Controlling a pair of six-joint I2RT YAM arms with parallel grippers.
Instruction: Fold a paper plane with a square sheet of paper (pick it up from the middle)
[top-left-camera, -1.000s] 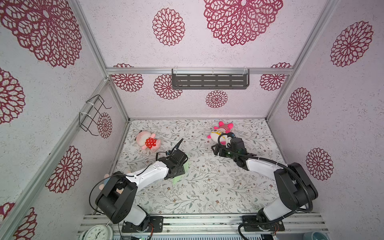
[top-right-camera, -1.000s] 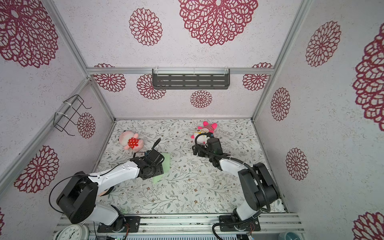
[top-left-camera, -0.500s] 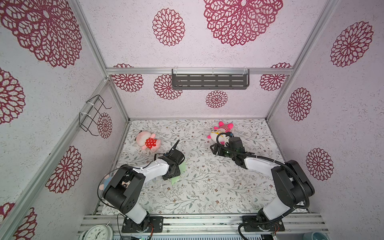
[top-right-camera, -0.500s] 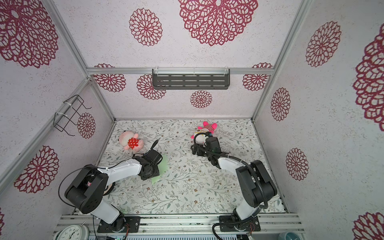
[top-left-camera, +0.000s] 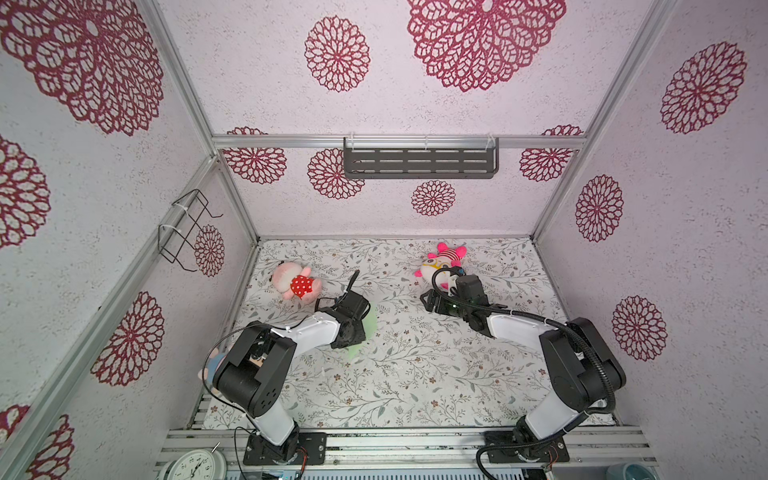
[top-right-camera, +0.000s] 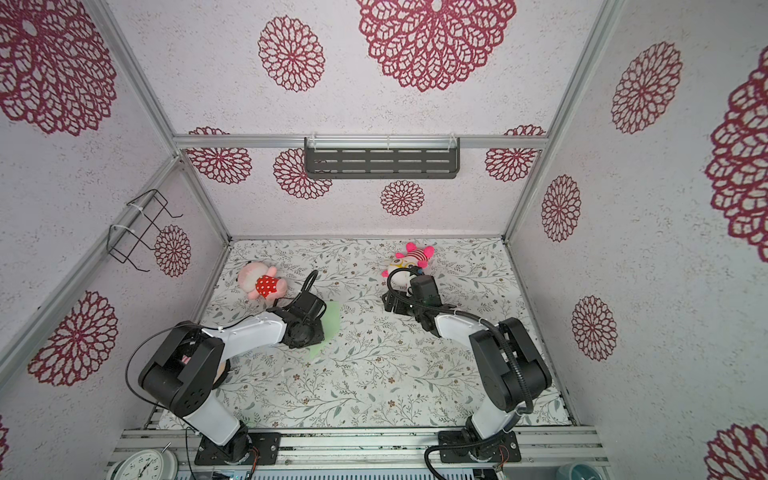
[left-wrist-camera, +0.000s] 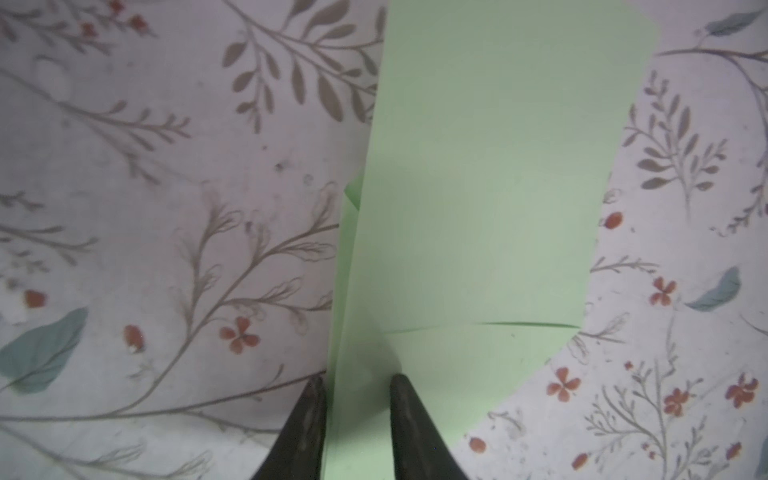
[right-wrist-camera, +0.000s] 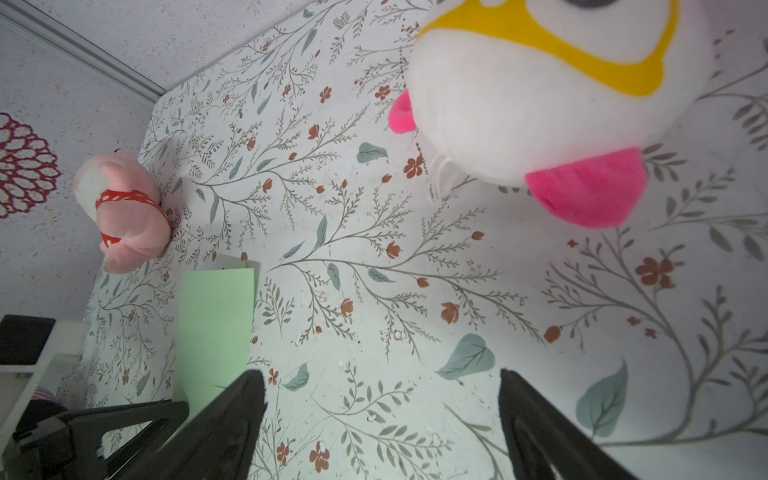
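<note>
One floral-printed table (top-left-camera: 415, 374) fills the floor of the booth, and two arms work over it, one from each side. Two plush toys lie in plain sight towards the far edge: a pink toy (top-left-camera: 295, 282) in a red dotted dress and a white toy (top-left-camera: 440, 262) with yellow goggles. One sheet of paper (top-right-camera: 331, 318) lies left of the middle, near the pink toy (much of it is hidden under the left arm in both top views).

The left gripper (left-wrist-camera: 357, 380) is down at it, jaws narrow but apart, with the paper's long edge in the gap. The right gripper (right-wrist-camera: 380, 374) hangs wide and empty by the white toy.

The paper is pale mint green. It is folded into a long straight-sided strip with layered edges, and one crease runs across it.
</note>
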